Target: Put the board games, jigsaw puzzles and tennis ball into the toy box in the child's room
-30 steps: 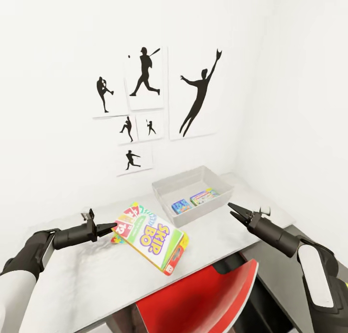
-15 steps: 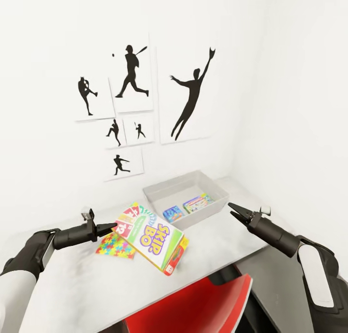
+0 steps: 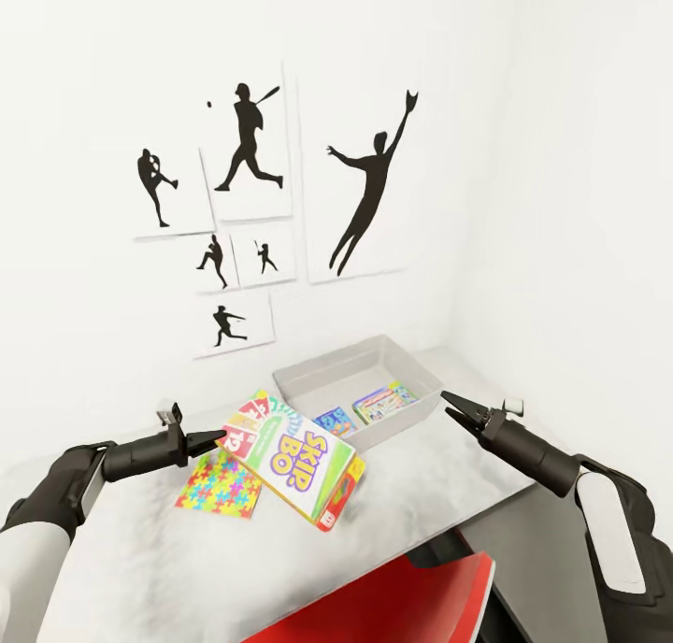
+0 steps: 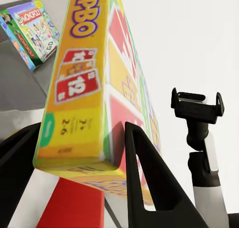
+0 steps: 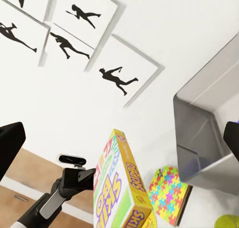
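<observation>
Skip-Bo, the flat green, yellow and red printed board-game box [image 3: 294,458], hangs tilted above the pale grey-white counter [image 3: 421,479], pinched at its near-left corner by my left tool [image 3: 214,436]. From the left wrist camera I see the two black fingers [image 4: 144,178] pressed on either face of the box's edge, so that tool is clenched on the game. Just under the box, partly covered by it, a thin multicoloured jigsaw-puzzle square [image 3: 220,486] lies flat on the counter.

My right tool [image 3: 452,406] hovers over the right part of the counter, holding nothing; its tips look drawn to a point in the head camera, yet the right wrist camera shows its dark fingers [image 5: 10,146] at opposite edges of the frame, so I read it as released.

Between and beyond the two tools sits the shallow light-grey open-topped toy box [image 3: 308,382], toward the far right of the counter near the room's corner. Inside it lie a small blue game box [image 3: 334,421] and, beside it on the right, a green Monopoly box [image 3: 383,401].

On the white wall behind hang black sports-silhouette pictures [image 3: 369,180]. A red chair back [image 3: 393,606] shows at the near edge below the counter.
</observation>
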`<state>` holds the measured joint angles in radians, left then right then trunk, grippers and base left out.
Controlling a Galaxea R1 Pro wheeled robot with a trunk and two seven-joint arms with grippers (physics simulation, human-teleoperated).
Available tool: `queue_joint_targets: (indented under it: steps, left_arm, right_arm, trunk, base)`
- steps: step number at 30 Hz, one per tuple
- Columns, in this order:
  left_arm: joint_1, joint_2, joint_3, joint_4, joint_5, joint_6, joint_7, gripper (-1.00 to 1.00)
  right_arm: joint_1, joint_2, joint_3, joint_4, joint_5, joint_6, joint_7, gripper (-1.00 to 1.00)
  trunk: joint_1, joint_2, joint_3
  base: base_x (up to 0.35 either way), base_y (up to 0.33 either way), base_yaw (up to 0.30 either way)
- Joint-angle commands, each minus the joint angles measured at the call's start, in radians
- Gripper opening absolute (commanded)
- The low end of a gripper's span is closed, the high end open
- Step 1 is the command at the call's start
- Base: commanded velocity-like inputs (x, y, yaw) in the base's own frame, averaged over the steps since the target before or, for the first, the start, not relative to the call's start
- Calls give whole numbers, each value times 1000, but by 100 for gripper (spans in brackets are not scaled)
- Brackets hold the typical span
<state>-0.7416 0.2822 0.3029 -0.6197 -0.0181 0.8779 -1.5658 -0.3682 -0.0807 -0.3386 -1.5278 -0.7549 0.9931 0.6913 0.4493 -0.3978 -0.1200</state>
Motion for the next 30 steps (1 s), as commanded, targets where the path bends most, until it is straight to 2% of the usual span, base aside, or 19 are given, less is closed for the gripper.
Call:
queue_joint_targets:
  steps: [1, 30]
  left_arm:
    - [-1, 0, 1, 0, -2, 10, -5, -100]
    - [-1, -2, 4, 0, 1, 26, -5, -100]
  right_arm:
    - [-1, 0, -1, 0, 3, 5, 5, 100]
    - [-1, 0, -2, 3, 12, 1, 6, 100]
  trunk:
    - [1, -2, -2]
    - [1, -2, -2]
  base:
    - [27, 0, 0]
    - [1, 0, 0]
